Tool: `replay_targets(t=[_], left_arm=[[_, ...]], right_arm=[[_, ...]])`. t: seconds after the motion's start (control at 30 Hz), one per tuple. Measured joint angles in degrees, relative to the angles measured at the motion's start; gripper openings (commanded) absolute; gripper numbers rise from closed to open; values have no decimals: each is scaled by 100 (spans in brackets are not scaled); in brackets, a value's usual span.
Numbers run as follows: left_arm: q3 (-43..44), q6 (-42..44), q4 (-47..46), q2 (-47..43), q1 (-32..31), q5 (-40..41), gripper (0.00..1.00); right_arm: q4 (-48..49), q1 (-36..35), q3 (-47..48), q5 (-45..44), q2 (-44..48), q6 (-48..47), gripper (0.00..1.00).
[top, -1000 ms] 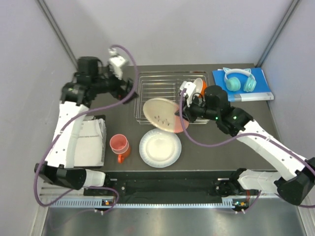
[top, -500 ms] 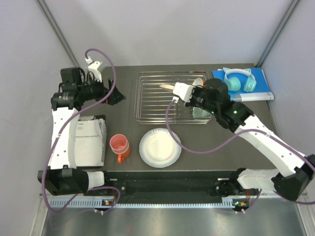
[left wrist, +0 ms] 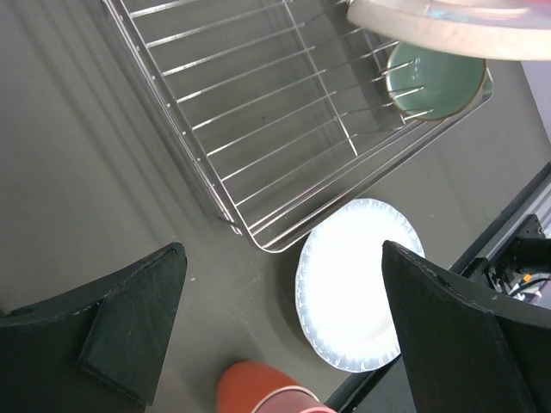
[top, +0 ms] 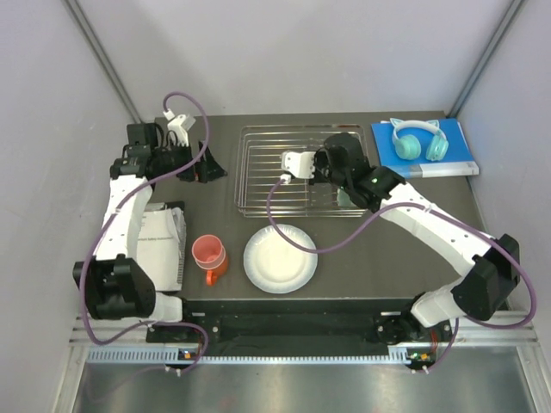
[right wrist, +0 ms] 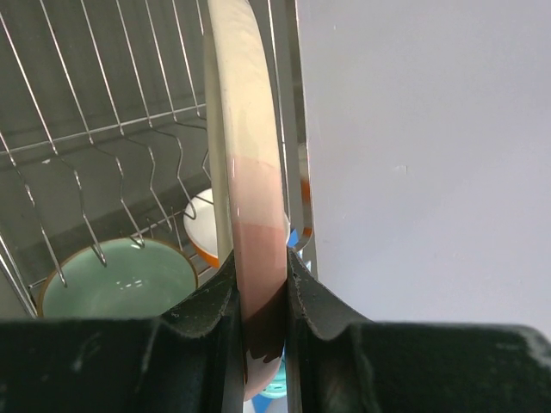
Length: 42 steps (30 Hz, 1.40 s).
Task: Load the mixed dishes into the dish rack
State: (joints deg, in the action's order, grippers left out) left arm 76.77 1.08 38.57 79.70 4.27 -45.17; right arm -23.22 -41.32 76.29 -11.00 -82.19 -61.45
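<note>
Holding the plate (right wrist: 245, 172) by its rim, the right hand (right wrist: 258, 297) is clenched on it and stands it on edge over the rack (right wrist: 86, 138). The plate looks stiff, smooth and slippery, and could break. The left hand (left wrist: 284, 318) is spread wide, holding nothing.

On dark tabletop (top: 362, 275): wire dish rack (top: 267, 172) far centre, white plate (top: 280, 258) near centre, orange mug (top: 215, 268) just left of it, blue book (top: 461, 140) far right, paper sheet (top: 155, 249) near left.

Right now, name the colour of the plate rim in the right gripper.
The plate rim is cream, then pink; right wrist view.
</note>
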Motion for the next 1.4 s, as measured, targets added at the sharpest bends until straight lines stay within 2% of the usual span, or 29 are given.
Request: replay_targets(t=[0.3,0.5,0.83,1.4], left_arm=[[-116,-138,-114,380,-238,179,99],[-175,-138,-181,382,-396,352,99],[-243,-85,-225,385,-400,457,99],[-448,11,-262,382,-400,525,99]], right_arm=[[-17,-153,-35,-44,15,61,0],[-50,-282,-455,-46,243,229,0],[168,-286,-986,-164,535,269,0],[42,-289,-1093,-195,1086,352,0]])
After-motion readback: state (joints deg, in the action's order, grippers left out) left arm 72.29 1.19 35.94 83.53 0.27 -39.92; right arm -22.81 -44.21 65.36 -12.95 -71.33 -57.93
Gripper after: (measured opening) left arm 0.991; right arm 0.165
